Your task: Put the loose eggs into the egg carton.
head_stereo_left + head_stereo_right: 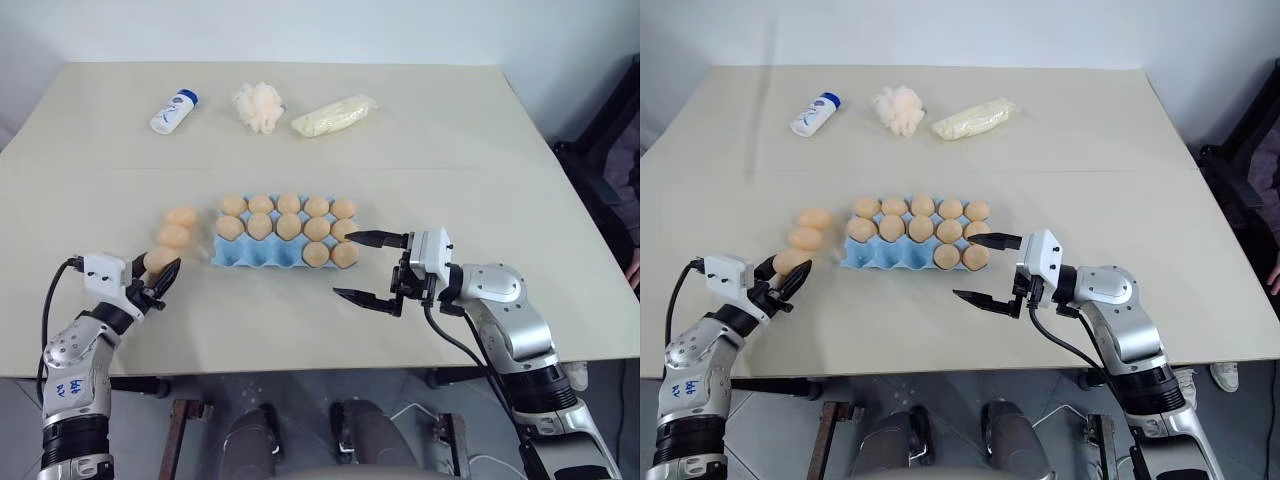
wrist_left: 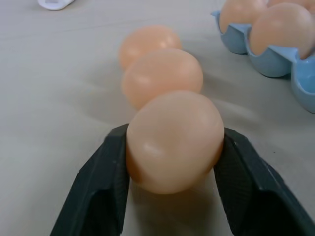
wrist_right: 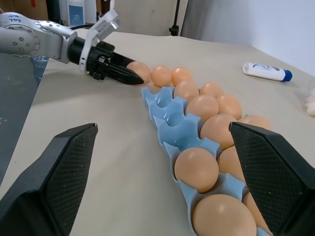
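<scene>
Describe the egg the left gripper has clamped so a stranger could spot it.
Beside the light-blue egg carton, on the robot's left, three loose eggs lie in a row. It is the egg nearest the robot, the one between the left gripper's black fingers.

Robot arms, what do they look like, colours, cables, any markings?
Both arms have silver-grey metal shells with black ribbed bands lower down. Each wrist carries a white block, and a black cable loops from it. The left gripper and right gripper each have two black, tapering fingers. The left forearm bears blue handwritten marks.
</scene>
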`<state>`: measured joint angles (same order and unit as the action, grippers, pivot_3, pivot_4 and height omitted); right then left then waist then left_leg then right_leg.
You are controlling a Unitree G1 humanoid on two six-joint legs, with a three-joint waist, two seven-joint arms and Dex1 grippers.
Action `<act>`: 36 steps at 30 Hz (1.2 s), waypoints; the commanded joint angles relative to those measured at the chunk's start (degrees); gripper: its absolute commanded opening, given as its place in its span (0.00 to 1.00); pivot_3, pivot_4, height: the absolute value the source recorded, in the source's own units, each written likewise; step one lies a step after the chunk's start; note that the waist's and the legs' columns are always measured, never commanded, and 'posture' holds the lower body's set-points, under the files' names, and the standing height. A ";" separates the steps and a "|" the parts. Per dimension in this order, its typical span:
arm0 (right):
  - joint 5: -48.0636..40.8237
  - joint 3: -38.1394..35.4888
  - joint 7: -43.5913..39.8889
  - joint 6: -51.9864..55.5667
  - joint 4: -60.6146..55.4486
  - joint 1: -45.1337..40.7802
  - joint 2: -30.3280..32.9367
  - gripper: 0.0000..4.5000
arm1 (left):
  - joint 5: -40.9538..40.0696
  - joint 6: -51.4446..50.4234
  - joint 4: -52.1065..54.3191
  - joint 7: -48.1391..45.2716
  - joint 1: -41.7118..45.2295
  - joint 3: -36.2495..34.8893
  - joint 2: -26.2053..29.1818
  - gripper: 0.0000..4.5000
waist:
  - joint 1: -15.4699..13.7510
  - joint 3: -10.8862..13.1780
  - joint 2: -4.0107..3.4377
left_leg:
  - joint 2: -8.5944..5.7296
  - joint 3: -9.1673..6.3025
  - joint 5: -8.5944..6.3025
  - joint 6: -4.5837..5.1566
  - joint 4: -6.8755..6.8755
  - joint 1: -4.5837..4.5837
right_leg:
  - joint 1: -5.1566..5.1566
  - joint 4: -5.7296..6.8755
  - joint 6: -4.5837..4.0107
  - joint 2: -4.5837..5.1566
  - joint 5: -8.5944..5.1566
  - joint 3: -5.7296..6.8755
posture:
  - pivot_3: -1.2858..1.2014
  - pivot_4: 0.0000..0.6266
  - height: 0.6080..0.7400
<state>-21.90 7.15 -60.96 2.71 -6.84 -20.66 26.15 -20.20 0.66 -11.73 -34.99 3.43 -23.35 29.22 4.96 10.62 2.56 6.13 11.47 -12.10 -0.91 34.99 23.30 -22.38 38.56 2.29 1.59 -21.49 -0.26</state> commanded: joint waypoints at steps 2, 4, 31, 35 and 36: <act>-0.25 0.02 0.42 -0.49 -2.35 0.62 -0.22 1.00 | -3.94 3.75 5.77 -7.88 -4.02 -1.51 2.44 0.53 | -0.10 0.00 0.00 | 0.01 0.00 -0.01 -0.03 -0.02 0.01 | -0.02 -0.01 -0.03 -0.01 -0.02 0.01 | 0.52 0.24 1.00; -0.25 0.06 0.51 -0.36 -2.50 0.71 -0.17 1.00 | -4.74 3.32 8.72 -10.14 -5.02 -0.39 3.09 0.53 | -0.18 0.00 0.00 | 0.01 -0.01 -0.10 -0.15 -0.05 0.02 | -0.02 -0.04 -0.04 0.01 -0.02 0.01 | 0.52 0.24 1.00; -0.56 -9.78 9.01 2.93 -11.77 13.39 6.80 1.00 | 3.71 -1.42 0.90 -21.43 22.90 25.45 -0.35 0.79 | -0.23 0.03 -0.05 | -0.09 -0.03 0.15 -0.07 0.12 -0.01 | 0.01 0.14 0.19 -0.09 -0.03 -0.12 | 0.52 0.24 1.00; -0.57 -8.40 9.35 3.32 -11.71 12.24 5.94 1.00 | 2.55 -1.14 2.29 -19.88 22.15 21.27 1.32 0.99 | -0.35 0.03 -0.05 | -0.11 -0.05 0.16 -0.07 0.11 0.00 | 0.02 0.13 0.18 -0.05 -0.03 -0.11 | 0.52 0.24 1.00; -0.65 -8.06 9.11 3.38 -11.46 11.72 5.86 1.00 | 1.48 -1.56 3.24 -19.80 21.15 19.42 2.41 0.99 | -0.09 0.03 -0.05 | -0.12 -0.04 0.15 -0.06 0.11 0.00 | 0.02 0.13 0.19 -0.05 -0.03 -0.12 | 0.52 0.24 1.00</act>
<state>-21.65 -0.57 -51.75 6.34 -16.33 -8.33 32.10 -16.75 -0.89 -11.27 -55.23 25.37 -0.06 29.78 4.87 10.65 2.52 6.03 11.44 -11.95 -0.97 35.09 23.30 -22.38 38.69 2.48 1.53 -21.52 -0.40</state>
